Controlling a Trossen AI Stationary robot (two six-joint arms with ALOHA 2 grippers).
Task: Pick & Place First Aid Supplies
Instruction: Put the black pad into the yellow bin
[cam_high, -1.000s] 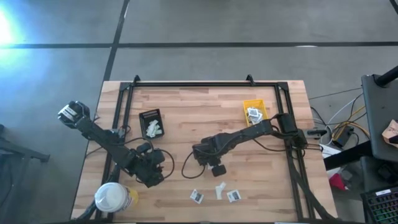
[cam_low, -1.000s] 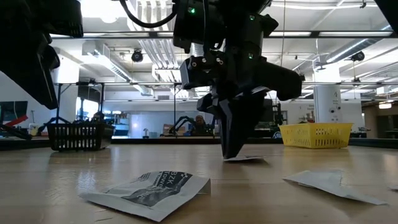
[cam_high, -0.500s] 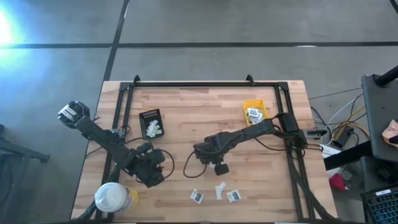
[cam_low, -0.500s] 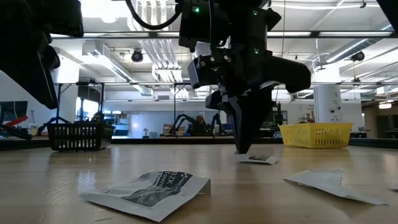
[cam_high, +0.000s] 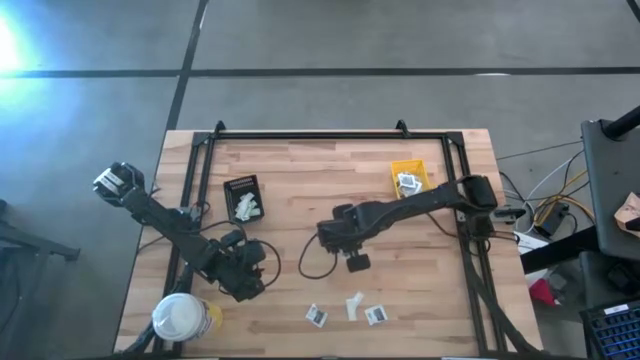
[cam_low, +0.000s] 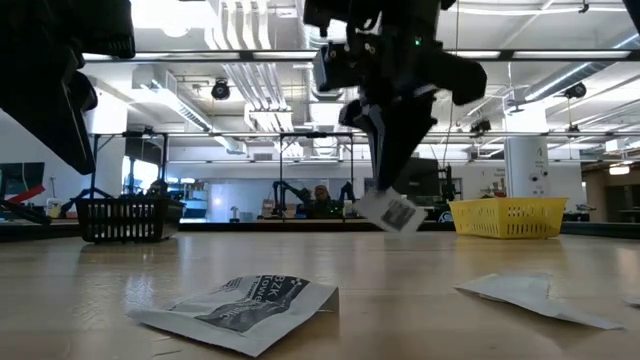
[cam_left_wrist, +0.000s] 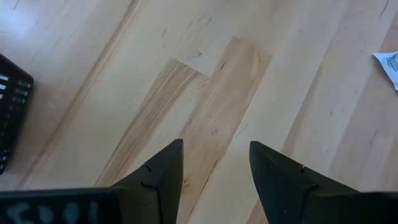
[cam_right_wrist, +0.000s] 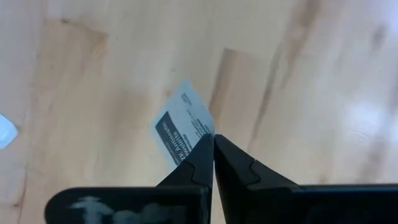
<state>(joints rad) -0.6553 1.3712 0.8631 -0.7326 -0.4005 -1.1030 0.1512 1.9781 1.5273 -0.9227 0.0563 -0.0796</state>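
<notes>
We see right gripper (cam_right_wrist: 213, 144) pinched tight on corner of small white packet (cam_right_wrist: 183, 129), lifted clear of wooden table (cam_high: 330, 180), mid-table. Packet print too blurred to read. Three more packets (cam_high: 346, 310) near front edge. Left gripper (cam_left_wrist: 214, 163) fingers spread, nothing between them, hovering low.

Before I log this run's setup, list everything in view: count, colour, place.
Table: one, light wood, black frame.
Yellow bin: one, far right, packets inside.
Black tray: one, far left of centre, pale strips inside.
Tub: one, yellow with white lid, near left corner.
Loose packets: three, white, at the near edge.
Held packet: one, white with dark print, lifted off the table.
Right gripper: shut on the held packet, mid-table.
Left gripper: open, empty, waiting left of centre.
</notes>
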